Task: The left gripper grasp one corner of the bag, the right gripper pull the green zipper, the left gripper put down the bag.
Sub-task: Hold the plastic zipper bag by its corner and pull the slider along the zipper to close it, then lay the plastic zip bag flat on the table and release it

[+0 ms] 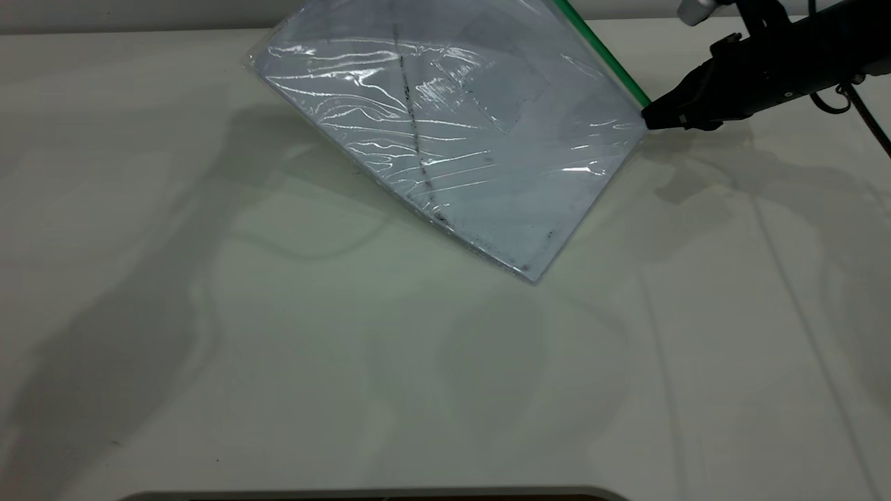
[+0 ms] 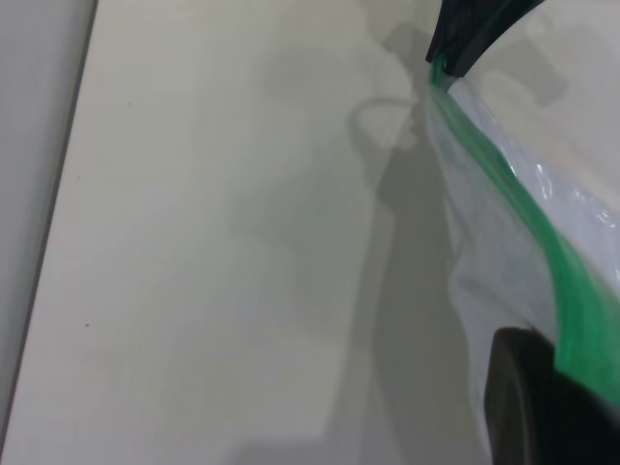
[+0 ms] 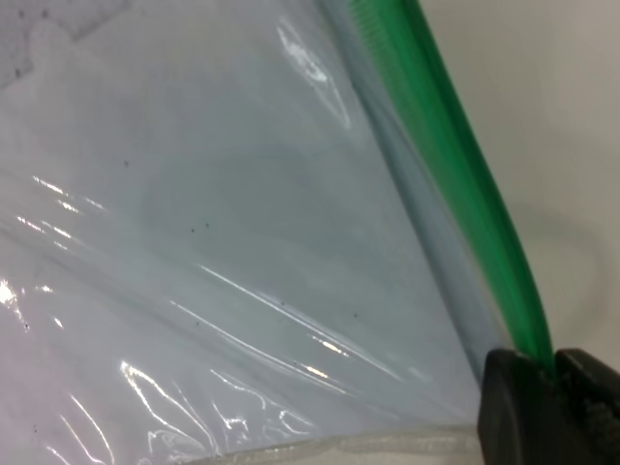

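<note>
The clear bag [image 1: 452, 125] hangs tilted over the table, its lowest corner [image 1: 533, 278] close to the surface. The green zipper [image 1: 605, 59] runs along its upper right edge. My right gripper [image 1: 649, 117] is shut on the lower end of that strip, and in the right wrist view its fingertips [image 3: 513, 397] pinch the green zipper [image 3: 465, 165]. The left gripper is out of the exterior view above. In the left wrist view the left gripper [image 2: 567, 373] holds the green-edged corner [image 2: 581, 329], with one dark finger [image 2: 528, 407] against the plastic. The right gripper [image 2: 455, 53] shows at the strip's far end.
The pale table [image 1: 278, 348] stretches wide below and in front of the bag, crossed by arm shadows. A dark rounded edge [image 1: 376, 495] lies at the front. The right arm's black cable [image 1: 866, 111] hangs at the far right.
</note>
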Controlling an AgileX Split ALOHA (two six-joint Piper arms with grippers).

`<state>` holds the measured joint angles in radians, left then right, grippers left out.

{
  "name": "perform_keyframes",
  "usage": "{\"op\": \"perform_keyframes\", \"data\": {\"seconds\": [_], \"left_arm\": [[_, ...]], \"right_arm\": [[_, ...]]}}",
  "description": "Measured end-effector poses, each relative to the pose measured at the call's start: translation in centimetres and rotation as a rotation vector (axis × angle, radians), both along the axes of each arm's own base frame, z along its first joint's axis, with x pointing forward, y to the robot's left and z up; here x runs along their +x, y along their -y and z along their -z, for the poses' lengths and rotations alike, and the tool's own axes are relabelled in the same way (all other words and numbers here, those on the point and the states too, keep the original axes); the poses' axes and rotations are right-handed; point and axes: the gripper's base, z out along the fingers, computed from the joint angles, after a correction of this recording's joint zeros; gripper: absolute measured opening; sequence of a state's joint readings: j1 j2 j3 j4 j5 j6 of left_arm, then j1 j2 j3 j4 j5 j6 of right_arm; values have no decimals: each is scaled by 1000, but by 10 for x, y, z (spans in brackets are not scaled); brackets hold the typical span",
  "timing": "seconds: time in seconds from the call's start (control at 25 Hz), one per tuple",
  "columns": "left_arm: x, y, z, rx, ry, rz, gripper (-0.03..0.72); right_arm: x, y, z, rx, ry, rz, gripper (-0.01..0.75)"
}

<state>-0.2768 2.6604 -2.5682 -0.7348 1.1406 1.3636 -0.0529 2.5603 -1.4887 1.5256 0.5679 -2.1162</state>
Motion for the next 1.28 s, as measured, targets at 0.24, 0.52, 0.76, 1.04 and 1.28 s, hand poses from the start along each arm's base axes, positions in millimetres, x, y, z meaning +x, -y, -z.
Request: {"op": "perform_keyframes", "data": {"seconds": [0.24,0.52,0.76,1.04,1.28], "left_arm": [[0,-2,0,1,-4,0,54],[-1,-5,7,9,-41,-8,54],[1,-8,37,25,-134,-50,54],[2,-8,76,36,-300,-169,57],[2,-9,84,38,-394,-275,207]], "right_arm": [[1,-1,-1,33,-6,31,42],[3,4,-3,94,-34,120,257],[14,7,-53,140,29,165,607],[9,0,-173,218,107,115,598],[-35,-7,-286,230,108,46,542]]}}
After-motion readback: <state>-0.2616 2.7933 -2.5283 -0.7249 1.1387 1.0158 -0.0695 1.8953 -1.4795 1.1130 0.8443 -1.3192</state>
